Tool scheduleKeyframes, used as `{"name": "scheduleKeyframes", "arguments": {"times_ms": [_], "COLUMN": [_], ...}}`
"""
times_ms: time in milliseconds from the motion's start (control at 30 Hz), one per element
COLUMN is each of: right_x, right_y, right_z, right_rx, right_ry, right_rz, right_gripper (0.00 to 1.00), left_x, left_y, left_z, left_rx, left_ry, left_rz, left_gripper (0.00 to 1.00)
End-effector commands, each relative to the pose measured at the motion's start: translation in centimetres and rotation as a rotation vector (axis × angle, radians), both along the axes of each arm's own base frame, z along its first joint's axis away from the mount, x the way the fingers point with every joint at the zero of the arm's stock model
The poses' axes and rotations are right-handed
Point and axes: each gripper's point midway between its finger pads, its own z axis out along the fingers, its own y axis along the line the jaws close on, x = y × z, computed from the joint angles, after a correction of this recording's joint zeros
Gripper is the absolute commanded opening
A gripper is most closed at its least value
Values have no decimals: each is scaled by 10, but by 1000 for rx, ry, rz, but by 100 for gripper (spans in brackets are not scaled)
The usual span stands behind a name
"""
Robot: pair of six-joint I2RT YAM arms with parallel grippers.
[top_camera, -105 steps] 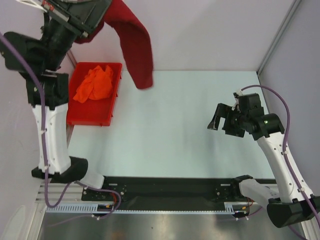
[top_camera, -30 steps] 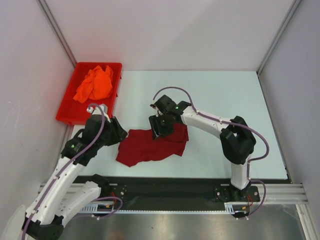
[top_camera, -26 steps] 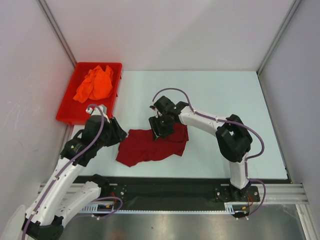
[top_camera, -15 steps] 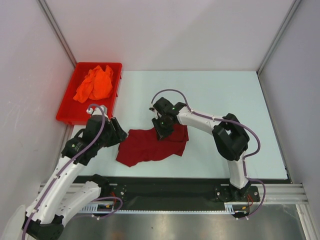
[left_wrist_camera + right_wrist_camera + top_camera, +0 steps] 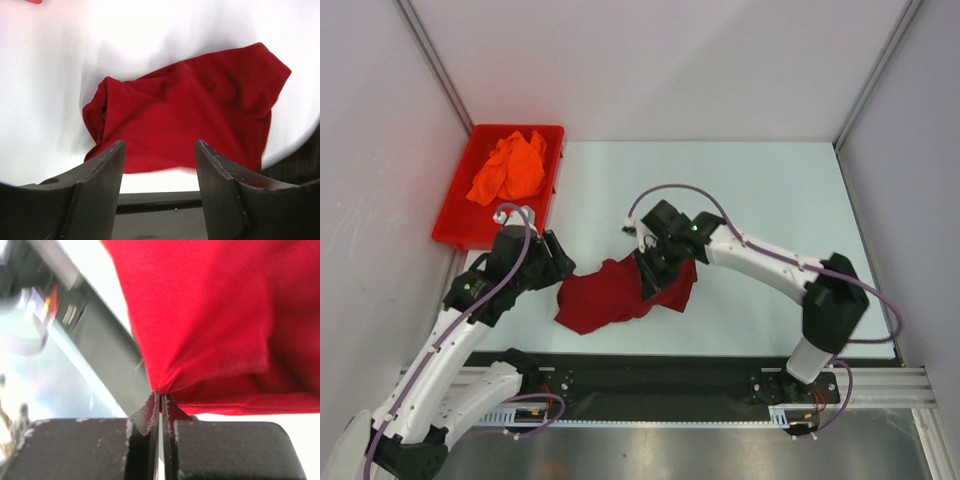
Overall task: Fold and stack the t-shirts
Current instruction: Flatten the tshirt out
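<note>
Centre frame, your right gripper (image 5: 653, 275) has its jaws clamped on a fold of the maroon t-shirt (image 5: 605, 300), which lies on the worktop (image 5: 750, 190). Left gripper (image 5: 159, 146) jaws apart at the shirt's left edge. Orange t-shirt (image 5: 508, 168) sits in the red bin (image 5: 455, 235), upper left.

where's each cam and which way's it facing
top external: overhead behind the robot, looking down on the table; left arm, right arm, orange shirt in red bin show.
left wrist: on the left arm, facing past its open left gripper at the maroon shirt.
right wrist: on the right arm, along the right gripper shut on that shirt.
All share the maroon shirt.
</note>
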Motion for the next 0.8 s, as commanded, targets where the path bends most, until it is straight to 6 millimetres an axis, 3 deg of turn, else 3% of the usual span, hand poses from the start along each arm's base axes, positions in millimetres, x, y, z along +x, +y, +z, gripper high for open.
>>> {"name": "scheduleKeyframes", "arguments": {"times_ms": [0,33,133,167,233,300,400,433,500,533,600,633,767], "right_x": [-90,-106,-136,-149,-141,-110,-72,-51,-35,-21,-18,-15,-8], "right_y": [-19,-34,-41,-53,-52,-58,-72,-86,-106,-120,-134,-139,-159], "right_z": [0,-20,-29,-42,-36,-21,4,10,12,12,10,12,22], "right_rx": [30,-12,57,43,69,75,96,96,48,39,26,28,51], "right_ry": [133,188,327,381,320,208,157,137,122,110,129,125,111], "right_rz": [250,255,219,202,154,54,-83,-166,-251,-310,-353,-373,-454], "right_gripper": [0,0,1,26,55,67,70,69,68,68,67,66,66], "left_x": [3,2,-2,-4,-7,-14,-20,-20,-20,-16,-15,-13,0], "left_y": [-5,-5,-12,-22,-31,-44,-65,-70,-89,-98,-109,-111,-132], "left_z": [16,15,5,-1,-13,-25,-37,-41,-39,-49,-60,-74,-84], "left_rx": [-41,-49,-68,-90,-79,-55,-18,-11,2,27,45,79,89], "left_ry": [-43,-39,-4,24,61,117,166,185,175,197,243,298,307], "left_rz": [2,7,-25,-76,-127,-170,-229,-237,-292,-309,-328,-326,-354], "left_gripper": [63,63,69,73,75,72,69,68,62,61,61,59,53]}}
